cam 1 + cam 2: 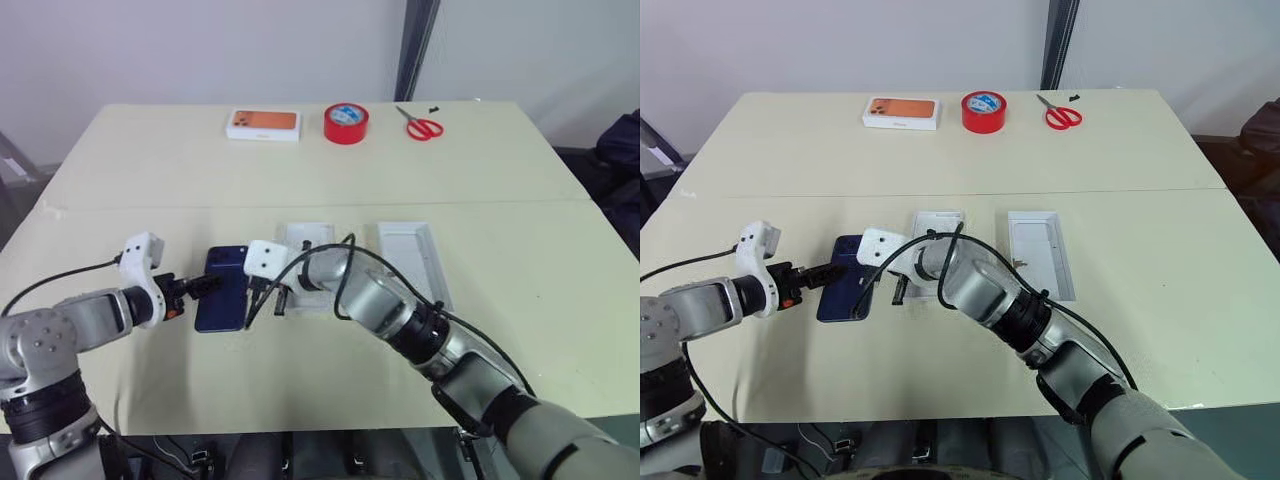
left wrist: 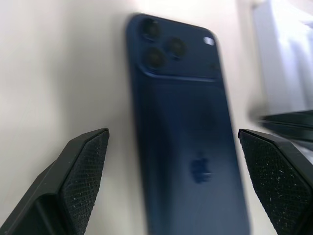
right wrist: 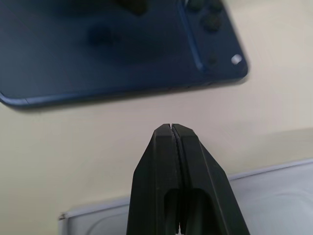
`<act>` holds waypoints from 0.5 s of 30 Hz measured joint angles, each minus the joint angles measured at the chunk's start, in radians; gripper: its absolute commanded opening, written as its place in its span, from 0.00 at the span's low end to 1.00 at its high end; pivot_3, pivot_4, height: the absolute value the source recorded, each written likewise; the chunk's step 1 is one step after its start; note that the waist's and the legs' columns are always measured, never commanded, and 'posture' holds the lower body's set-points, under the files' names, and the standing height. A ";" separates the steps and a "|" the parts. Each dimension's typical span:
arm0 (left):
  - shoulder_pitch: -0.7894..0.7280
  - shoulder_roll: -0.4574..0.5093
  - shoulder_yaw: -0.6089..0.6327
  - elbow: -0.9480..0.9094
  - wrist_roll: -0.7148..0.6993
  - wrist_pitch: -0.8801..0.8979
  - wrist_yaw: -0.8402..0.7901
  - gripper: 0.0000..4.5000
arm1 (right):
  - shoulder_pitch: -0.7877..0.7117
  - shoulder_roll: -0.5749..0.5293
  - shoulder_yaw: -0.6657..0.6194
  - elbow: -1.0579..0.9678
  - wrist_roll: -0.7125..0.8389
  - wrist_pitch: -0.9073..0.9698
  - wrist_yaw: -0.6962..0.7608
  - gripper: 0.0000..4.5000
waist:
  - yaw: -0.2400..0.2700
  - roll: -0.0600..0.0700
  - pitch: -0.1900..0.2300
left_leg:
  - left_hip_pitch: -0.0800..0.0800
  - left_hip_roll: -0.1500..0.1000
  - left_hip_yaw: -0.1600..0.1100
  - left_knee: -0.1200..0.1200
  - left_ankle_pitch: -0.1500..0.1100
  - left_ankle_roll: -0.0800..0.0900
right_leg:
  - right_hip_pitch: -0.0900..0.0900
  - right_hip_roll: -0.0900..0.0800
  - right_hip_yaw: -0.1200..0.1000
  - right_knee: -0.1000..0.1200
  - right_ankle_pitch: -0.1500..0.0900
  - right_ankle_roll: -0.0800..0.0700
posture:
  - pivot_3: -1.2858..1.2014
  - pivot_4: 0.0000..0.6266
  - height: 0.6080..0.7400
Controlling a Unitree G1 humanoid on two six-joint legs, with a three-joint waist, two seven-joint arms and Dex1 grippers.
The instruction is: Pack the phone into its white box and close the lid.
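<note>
Behind the right pincer [image 1: 898, 290], the white box [image 1: 938, 222] lies half hidden.

bg: beige table [image 1: 480, 180] | white wall [image 1: 200, 50] | dark pole [image 1: 415, 50]

Table [image 1: 150, 170] with pale cream cover, faint seam line across the middle. At far edge lie in row: white box with orange top [image 1: 264, 124], red tape roll [image 1: 346, 123], red-handled scissors [image 1: 423, 126], small dark bit just beside scissors. Nearer, at centre: phone [image 1: 222, 288] lying flat, back up; the white box [image 1: 306, 236] just beside it; lid [image 1: 412, 256] further to right, apart from box.
</note>
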State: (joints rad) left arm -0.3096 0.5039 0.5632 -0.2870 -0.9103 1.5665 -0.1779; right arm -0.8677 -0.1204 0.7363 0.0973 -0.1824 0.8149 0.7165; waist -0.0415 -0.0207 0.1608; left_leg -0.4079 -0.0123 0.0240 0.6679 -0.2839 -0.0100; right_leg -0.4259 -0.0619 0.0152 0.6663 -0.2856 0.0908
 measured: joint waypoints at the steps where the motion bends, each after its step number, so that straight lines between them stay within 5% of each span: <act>1: 0.002 -0.006 0.000 0.000 -0.016 0.000 0.008 0.99 | -0.008 0.004 0.015 0.012 -0.007 -0.006 0.004 0.00 | 0.001 0.000 0.000 | 0.000 0.000 0.000 0.000 0.000 0.000 | 0.000 0.000 0.000 0.000 0.000 0.000 | 0.52 0.24 0.88; 15: 0.020 -0.085 0.005 0.022 -0.245 -0.003 0.189 0.99 | -0.021 0.033 0.053 0.067 -0.067 -0.062 0.045 0.00 | 0.006 0.002 -0.009 | 0.002 -0.001 -0.001 0.000 0.000 0.000 | 0.003 -0.001 0.000 -0.001 0.000 0.000 | 0.52 0.24 0.88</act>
State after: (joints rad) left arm -0.2896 0.4193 0.5678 -0.2654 -1.1549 1.5634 0.0113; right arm -0.8889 -0.0875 0.7889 0.1642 -0.2495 0.7533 0.7617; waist -0.0359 -0.0187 0.1514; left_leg -0.4059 -0.0131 0.0235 0.6677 -0.2842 -0.0099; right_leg -0.4228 -0.0629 0.0151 0.6653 -0.2856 0.0908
